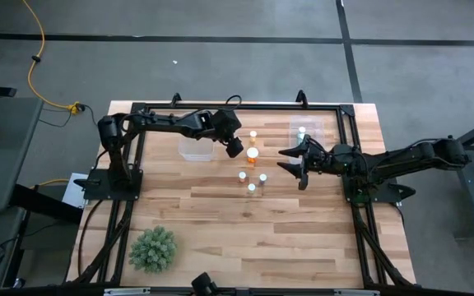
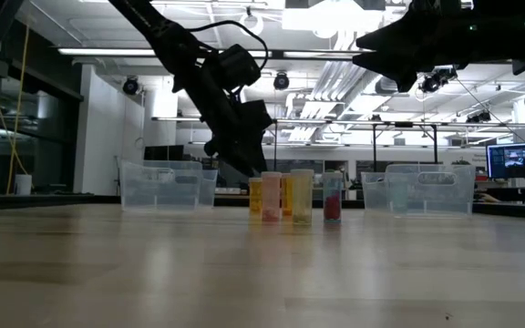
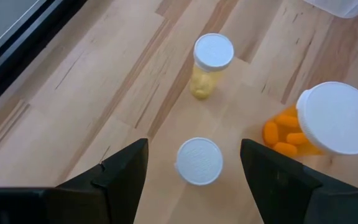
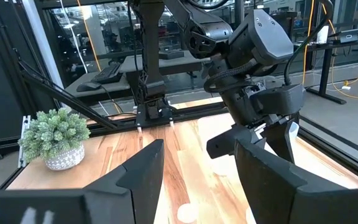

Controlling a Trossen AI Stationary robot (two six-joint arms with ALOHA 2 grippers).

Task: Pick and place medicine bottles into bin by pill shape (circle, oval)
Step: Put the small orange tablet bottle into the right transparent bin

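Observation:
Several small white-capped medicine bottles (image 1: pixel 251 176) stand upright on their bases in a loose group at the table's middle. Among them is a larger orange one (image 1: pixel 253 154), which also shows in the left wrist view (image 3: pixel 328 121). One more bottle (image 1: pixel 301 130) stands in the right clear bin (image 1: pixel 318 136). My left gripper (image 1: pixel 235 149) is open and hovers above the group's left side. In its wrist view a white-capped bottle (image 3: pixel 199 161) shows below and between the fingers, untouched, and a pale yellow bottle (image 3: pixel 211 62) stands beyond. My right gripper (image 1: pixel 288 161) is open and empty, raised just right of the group.
A second clear bin (image 1: pixel 196 148) stands at the back left of the bottles, under my left arm. A green spiky plant (image 1: pixel 153 248) in a pot sits near the table's front left. Bare wood lies in front of the bottles.

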